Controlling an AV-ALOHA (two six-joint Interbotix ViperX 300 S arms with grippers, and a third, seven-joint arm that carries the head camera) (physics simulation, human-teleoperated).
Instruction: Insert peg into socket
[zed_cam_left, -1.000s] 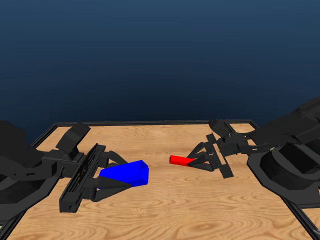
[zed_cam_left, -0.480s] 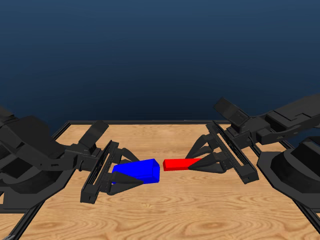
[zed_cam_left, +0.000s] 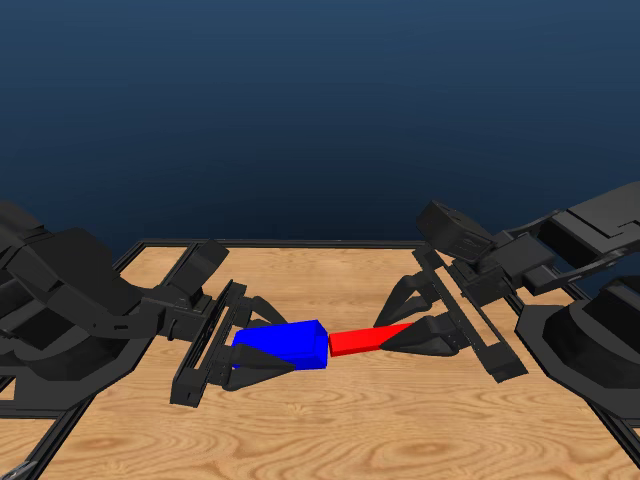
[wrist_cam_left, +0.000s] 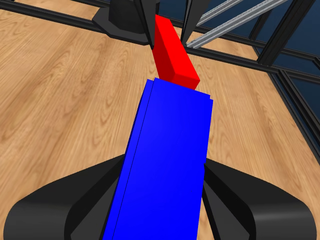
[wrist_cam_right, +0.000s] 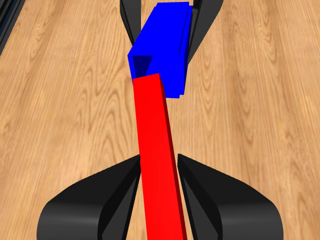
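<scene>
Socket (zed_cam_left: 287, 344) sits at the left of centre, a bright blue block held up off the wooden table (zed_cam_left: 330, 430) by the left gripper (zed_cam_left: 262, 353), whose two black jaws press against its opposite sides. In the left wrist view the socket (wrist_cam_left: 165, 165) runs straight out between those jaws toward the other arm. Its far end shows a dark square opening in the right wrist view, on the socket (wrist_cam_right: 165, 40).

Just right of it, the peg (zed_cam_left: 366, 340), a slim red bar, lies tip to tip with the socket's open end. From the head camera its left end touches the block's right face. In the right wrist view the peg (wrist_cam_right: 157, 150) has its tip at the lower edge of the opening; whether it has gone inside at all cannot be told. It tilts slightly against the socket's axis.

The right gripper (zed_cam_left: 415, 335) has its jaws clamped on the peg's right end, also clear of the table.
</scene>
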